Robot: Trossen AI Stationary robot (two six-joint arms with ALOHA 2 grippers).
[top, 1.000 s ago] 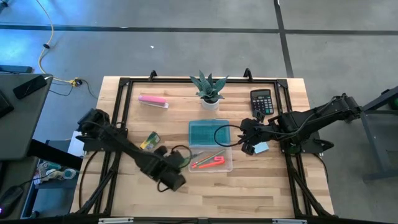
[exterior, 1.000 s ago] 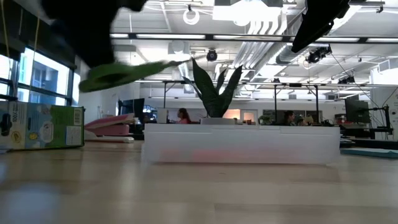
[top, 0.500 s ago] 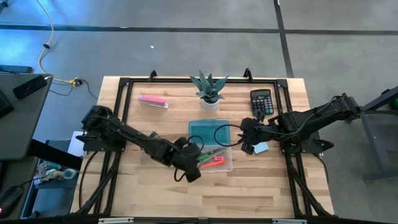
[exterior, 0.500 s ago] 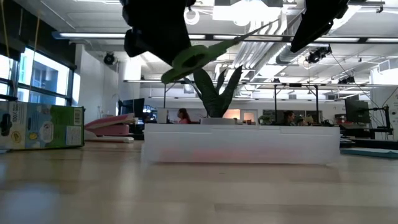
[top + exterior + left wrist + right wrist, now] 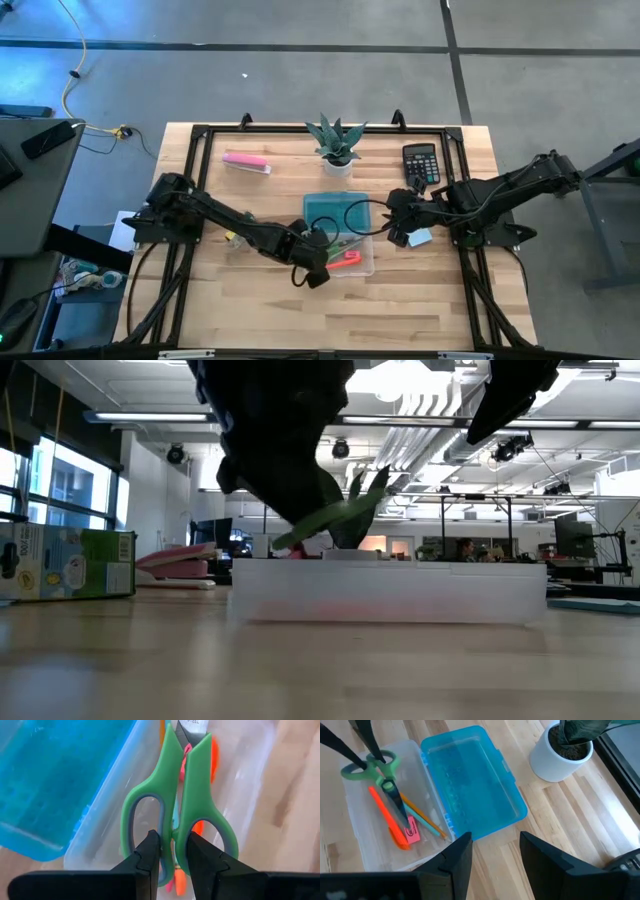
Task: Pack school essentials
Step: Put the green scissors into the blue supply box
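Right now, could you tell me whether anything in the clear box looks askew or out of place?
Only the green-handled scissors: the left pincer holds them by the handles, tilted blades-down into the clear box, not lying flat like the red-orange pen beneath.

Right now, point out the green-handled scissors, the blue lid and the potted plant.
green-handled scissors (image 5: pixel 197 775): left wrist view, on one green handle arm.
blue lid (image 5: pixel 470 780): right wrist view, middle of its flat face.
potted plant (image 5: pixel 555 757): right wrist view, on the white pot's wall.

Left hand (image 5: pixel 322 262) pinched shut (seemingly tilted down), right hand (image 5: pixel 399 226) parted, hovering
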